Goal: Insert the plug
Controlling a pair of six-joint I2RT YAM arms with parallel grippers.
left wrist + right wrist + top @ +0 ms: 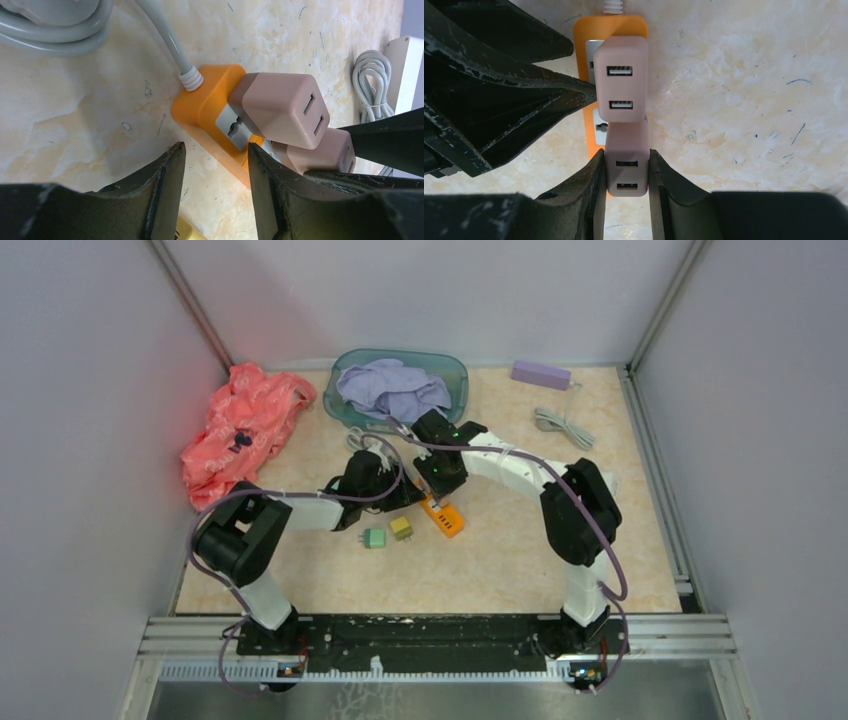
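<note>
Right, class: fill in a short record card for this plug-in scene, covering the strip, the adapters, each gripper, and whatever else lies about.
Power strip: orange, flat on the table, grey cord at one end
Far adapter: pink, on the strip, two USB ports showing
Near adapter: pink, over the strip, clamped by the right gripper
Left gripper: open, close beside the strip
Loose: green adapter, yellow adapter, near the strip
Background: teal basket holding lilac cloth; pink garment
</note>
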